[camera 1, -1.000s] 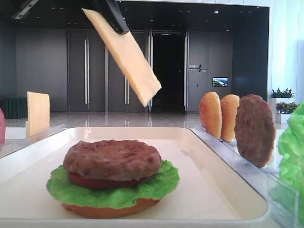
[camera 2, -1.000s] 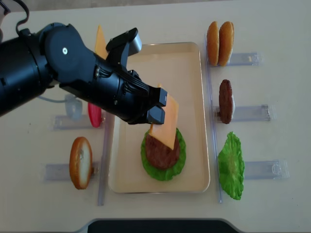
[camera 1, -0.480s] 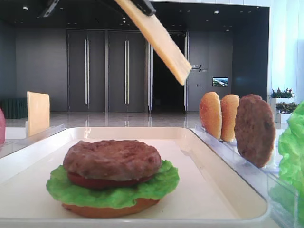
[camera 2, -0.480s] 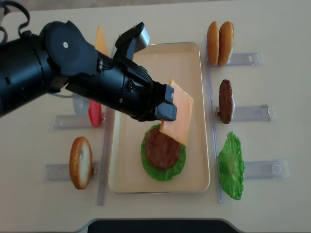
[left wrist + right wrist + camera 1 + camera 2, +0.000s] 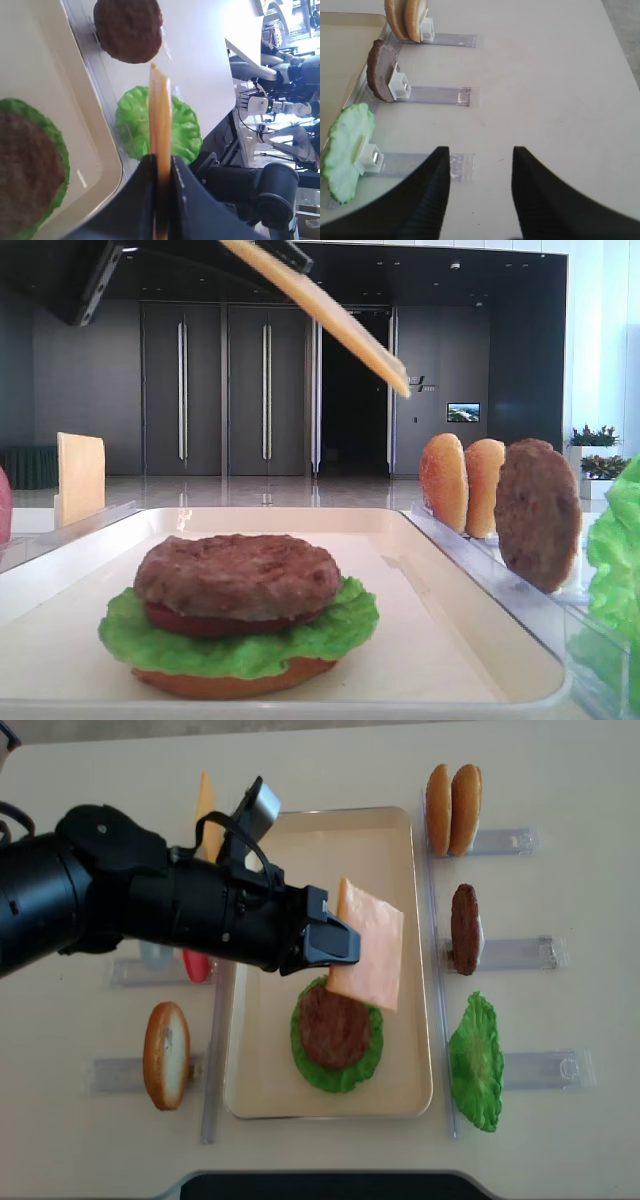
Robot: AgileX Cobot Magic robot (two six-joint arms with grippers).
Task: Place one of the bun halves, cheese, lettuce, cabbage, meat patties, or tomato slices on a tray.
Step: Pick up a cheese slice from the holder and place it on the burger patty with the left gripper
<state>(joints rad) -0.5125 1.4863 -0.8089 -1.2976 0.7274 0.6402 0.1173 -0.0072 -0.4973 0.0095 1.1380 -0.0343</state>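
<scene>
**Cheese slice held over the tray**

I see my left gripper (image 5: 335, 942) clamped on the cheese slice (image 5: 368, 945) — held in the air, tilted, above the tray (image 5: 400, 1092), beside the stacked meat patty (image 5: 332, 1028). Right gripper (image 5: 480, 172) — jaws apart, holding nothing.

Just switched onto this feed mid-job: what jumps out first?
The left gripper holds a cheese slice in the air above the tray, tilted, not yet laid down. Below it a stack of bun, lettuce, tomato and meat patty sits on the tray. The right gripper hangs open over the table, off to the side.
</scene>
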